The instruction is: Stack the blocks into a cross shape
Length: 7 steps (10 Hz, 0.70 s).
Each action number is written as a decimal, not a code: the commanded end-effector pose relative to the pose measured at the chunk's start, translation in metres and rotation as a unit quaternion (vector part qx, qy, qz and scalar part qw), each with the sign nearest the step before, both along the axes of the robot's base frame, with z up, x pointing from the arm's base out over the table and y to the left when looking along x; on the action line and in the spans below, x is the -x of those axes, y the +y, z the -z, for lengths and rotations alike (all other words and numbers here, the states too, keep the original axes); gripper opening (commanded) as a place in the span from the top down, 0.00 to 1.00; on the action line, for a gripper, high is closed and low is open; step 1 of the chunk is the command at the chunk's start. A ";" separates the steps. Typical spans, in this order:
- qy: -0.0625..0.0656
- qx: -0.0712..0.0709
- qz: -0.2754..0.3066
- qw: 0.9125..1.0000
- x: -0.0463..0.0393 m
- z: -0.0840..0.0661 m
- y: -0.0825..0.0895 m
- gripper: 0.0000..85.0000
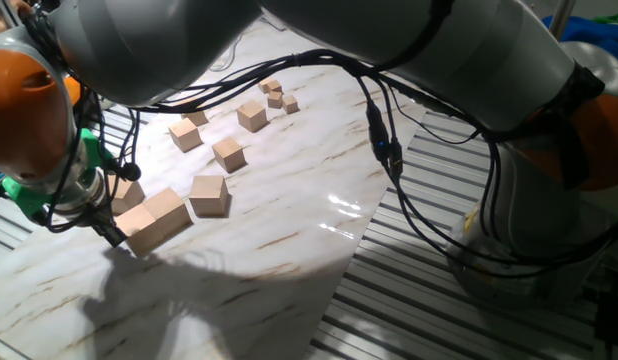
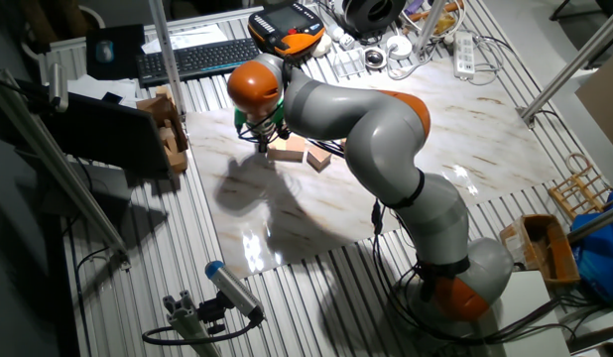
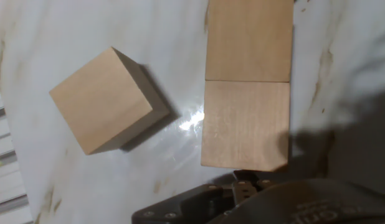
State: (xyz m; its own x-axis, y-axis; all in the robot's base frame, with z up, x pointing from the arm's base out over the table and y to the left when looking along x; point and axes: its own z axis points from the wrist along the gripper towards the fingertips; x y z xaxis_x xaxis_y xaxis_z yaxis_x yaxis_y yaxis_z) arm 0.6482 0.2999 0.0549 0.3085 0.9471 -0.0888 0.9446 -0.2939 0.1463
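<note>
Two of the blocks, large plain tan cubes, lie face to face in a row: the near one (image 3: 245, 124) and the far one (image 3: 248, 40), seen in one fixed view as a pair (image 1: 154, 220). A third block (image 3: 102, 99) sits apart, turned at an angle (image 1: 209, 195). Another large cube (image 1: 127, 192) shows partly behind the hand. My gripper (image 1: 111, 230) hangs low at the end of the pair, its dark body (image 3: 255, 199) right by the near block. Nothing lies between the fingers, and they are shut. In the other fixed view the blocks (image 2: 287, 151) sit under the arm.
Medium wooden cubes (image 1: 228, 153) (image 1: 186, 133) (image 1: 252, 117) and tiny ones (image 1: 274, 92) lie farther back on the marble board (image 1: 289, 250). Black cables (image 1: 384, 150) hang over the board's right edge. A wooden rack (image 2: 168, 129) and keyboard (image 2: 192, 59) stand beyond the board.
</note>
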 end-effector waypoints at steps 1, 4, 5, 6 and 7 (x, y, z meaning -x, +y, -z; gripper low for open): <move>-0.001 -0.001 0.000 1.000 0.0002 0.000 0.000 1.00; -0.003 -0.033 0.016 0.999 0.0023 -0.007 0.005 1.00; -0.002 -0.036 0.019 0.999 0.0032 -0.014 0.008 1.00; 0.004 -0.038 0.020 0.999 0.0038 -0.026 0.009 1.00; 0.008 -0.038 0.016 0.999 0.0047 -0.037 0.008 1.00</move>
